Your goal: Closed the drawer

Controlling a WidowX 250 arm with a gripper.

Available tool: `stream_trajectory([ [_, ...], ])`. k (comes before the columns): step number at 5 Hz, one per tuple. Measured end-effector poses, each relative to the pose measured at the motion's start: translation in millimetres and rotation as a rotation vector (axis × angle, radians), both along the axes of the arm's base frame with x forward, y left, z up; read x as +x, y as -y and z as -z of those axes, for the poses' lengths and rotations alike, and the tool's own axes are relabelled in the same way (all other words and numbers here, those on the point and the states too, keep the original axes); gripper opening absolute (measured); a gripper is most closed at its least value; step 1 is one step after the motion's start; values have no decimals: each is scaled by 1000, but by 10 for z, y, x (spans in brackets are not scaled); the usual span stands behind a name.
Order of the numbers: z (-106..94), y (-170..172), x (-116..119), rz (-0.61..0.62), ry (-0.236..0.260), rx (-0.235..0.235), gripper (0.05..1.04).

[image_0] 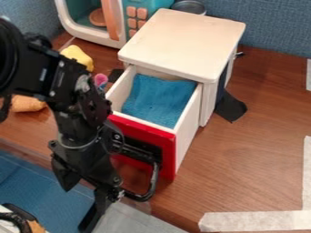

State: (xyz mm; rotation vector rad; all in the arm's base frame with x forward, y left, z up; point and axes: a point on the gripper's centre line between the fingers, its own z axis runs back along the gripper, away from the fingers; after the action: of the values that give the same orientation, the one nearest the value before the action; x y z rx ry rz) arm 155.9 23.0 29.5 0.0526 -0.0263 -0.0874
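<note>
The gripper [80, 198] hangs at the lower left, in front of the drawer, open, its two fingers apart and pointing down. The drawer [189, 132] is pulled well out of the small white cabinet [182, 43]; its front [167, 157] is red and faces the lower left. A blue cloth [157, 99] lies inside it. The black handle [152, 184] sticks out from the red front, its lower end right beside the gripper; whether they touch I cannot tell. The arm covers the left part of the drawer front.
A toy microwave [91, 29] stands behind at the upper left, with a metal can [189, 6] behind the cabinet. Yellow [77, 55] and orange [27, 103] toys lie left, near the arm. Black tape [231, 107] is by the cabinet's right side; pale tape [252, 221] marks the table's front right.
</note>
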Motion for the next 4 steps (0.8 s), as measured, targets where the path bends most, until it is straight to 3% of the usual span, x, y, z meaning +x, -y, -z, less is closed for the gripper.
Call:
stream_trajectory([
  [4, -14, 42, 219, -21, 7, -10, 1000],
])
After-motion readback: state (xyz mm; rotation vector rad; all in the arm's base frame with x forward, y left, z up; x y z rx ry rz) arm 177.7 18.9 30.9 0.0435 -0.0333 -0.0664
